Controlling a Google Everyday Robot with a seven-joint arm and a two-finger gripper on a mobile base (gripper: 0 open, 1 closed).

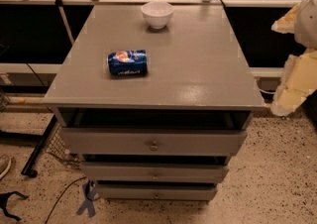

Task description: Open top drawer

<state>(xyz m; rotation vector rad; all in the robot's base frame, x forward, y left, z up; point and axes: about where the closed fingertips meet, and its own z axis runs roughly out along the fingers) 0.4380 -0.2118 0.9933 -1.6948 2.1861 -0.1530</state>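
Blue can (127, 63) left on the cabinet (198, 69) top, white bowl (157, 14) at its back. Top drawer (109, 141) just under the cabinet top, looks barely out if at all; knob (154, 145) untouched. Gripper (292, 86) right of the cabinet, well apart, grip state: open. Reach, grasp, pull: all 3 left.

tool (292, 89) right of cabinet (198, 59), can (127, 63) before bowl (157, 14)

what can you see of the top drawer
The top drawer is a wide, shallow grey panel, wood by its look, with a small round metal knob at centre. It sits level just under the cabinet top, a dark gap above it, two slimmer drawers below. Nothing touches it; the gripper hangs apart at the right edge.
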